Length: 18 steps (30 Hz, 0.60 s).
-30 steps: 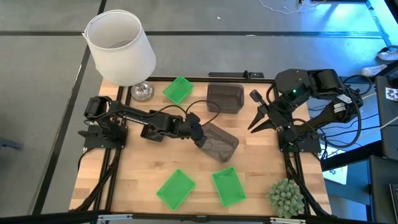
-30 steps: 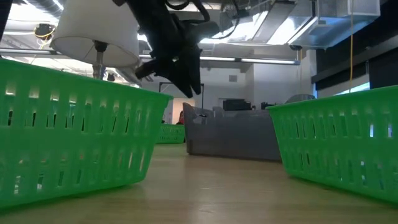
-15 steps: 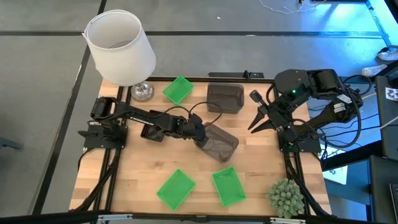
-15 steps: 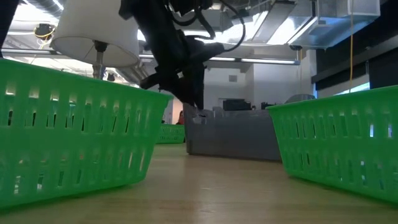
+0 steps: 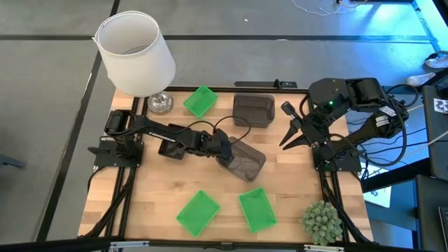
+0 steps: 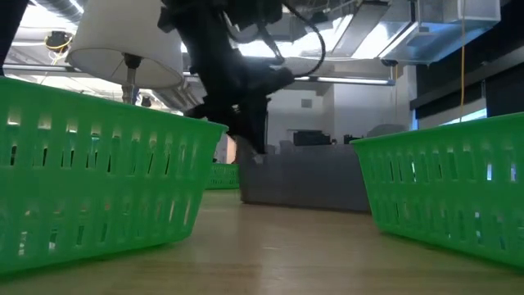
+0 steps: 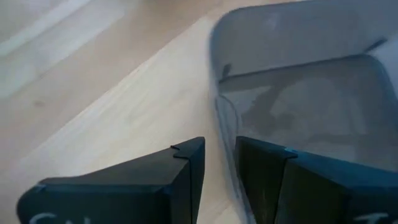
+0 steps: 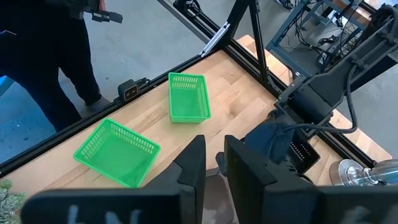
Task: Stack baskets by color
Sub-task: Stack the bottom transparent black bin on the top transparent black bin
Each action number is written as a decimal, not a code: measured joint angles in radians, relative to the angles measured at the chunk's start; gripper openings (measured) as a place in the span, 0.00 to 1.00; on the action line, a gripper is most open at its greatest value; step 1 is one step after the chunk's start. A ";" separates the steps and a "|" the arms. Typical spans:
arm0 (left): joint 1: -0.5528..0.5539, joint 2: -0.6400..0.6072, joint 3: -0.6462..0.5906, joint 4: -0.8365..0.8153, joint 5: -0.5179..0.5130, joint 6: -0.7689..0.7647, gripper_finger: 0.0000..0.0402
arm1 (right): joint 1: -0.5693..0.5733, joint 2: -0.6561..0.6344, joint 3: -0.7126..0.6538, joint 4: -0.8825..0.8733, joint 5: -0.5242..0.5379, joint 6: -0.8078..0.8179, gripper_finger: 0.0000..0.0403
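Here the left gripper (image 7: 217,162) has its two fingers (image 7: 186,168) set a narrow gap apart astride the thin side wall of a grey basket (image 5: 245,159), one finger outside on the wood and one inside the tray; whether they already pinch that wall I cannot tell, though they stand on either side of it. This grey basket lies tilted near the middle of the table (image 5: 154,196), its near end under the gripper. It looks light and thin, with solid sides that would flex under a hard squeeze, and the plastic seems smooth enough to slip, so the rim at the short end, where the wall is stiffened by the corner, seems the best place to take it. Lifted from one wall it will likely hang and swing. A second grey basket (image 5: 253,110) sits square at the far edge, well apart from the first, and is the likely place to nest it. There are three green baskets: one (image 5: 201,101) at the far edge beside the lamp (image 5: 136,54), and two, (image 5: 197,212) and (image 5: 256,208), near the front edge. A black basket shows partly under the left arm. The right gripper (image 5: 288,138) waits raised at the right side, its fingers a narrow gap apart and holding nothing.
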 joint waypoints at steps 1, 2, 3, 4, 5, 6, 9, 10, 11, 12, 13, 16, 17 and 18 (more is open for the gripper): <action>0.000 0.011 0.003 0.018 -0.003 0.000 0.21 | 0.000 0.000 0.000 0.000 0.000 0.000 0.15; 0.000 0.025 0.006 0.032 -0.006 0.000 0.21 | 0.000 0.000 0.000 0.001 0.000 0.000 0.15; 0.000 0.036 0.004 0.028 0.002 0.002 0.21 | 0.000 0.000 0.000 0.000 0.000 0.000 0.15; 0.000 0.047 0.001 0.028 0.004 0.002 0.21 | 0.000 0.000 0.000 0.000 0.000 0.000 0.15; 0.000 0.057 0.001 0.034 0.000 0.000 0.21 | 0.000 0.000 0.000 0.000 0.000 0.000 0.15; 0.000 0.069 0.002 0.048 0.004 0.001 0.21 | 0.000 0.000 0.000 0.000 0.000 0.000 0.15; 0.001 0.086 0.002 0.062 0.019 0.001 0.21 | -0.001 0.000 0.000 0.001 0.000 0.000 0.15; 0.002 0.092 0.003 0.070 0.026 0.001 0.21 | -0.001 0.000 0.000 0.001 0.000 0.000 0.15; 0.002 0.093 0.002 0.064 0.028 0.001 0.21 | -0.001 0.000 0.000 0.001 0.000 0.000 0.15; 0.002 0.092 0.001 0.060 0.027 0.000 0.21 | -0.001 0.000 0.000 0.001 0.001 0.000 0.15; 0.002 0.092 0.001 0.066 0.027 0.000 0.20 | -0.001 0.000 0.000 0.001 0.000 0.000 0.15; 0.003 0.091 0.002 0.067 0.027 0.000 0.19 | -0.001 0.000 0.000 0.001 0.001 0.000 0.15; 0.003 0.091 0.002 0.067 0.027 0.001 0.17 | -0.001 0.000 0.000 0.001 0.001 0.000 0.15; 0.004 0.091 0.002 0.066 0.031 0.002 0.15 | -0.001 0.000 0.000 0.001 0.001 0.000 0.15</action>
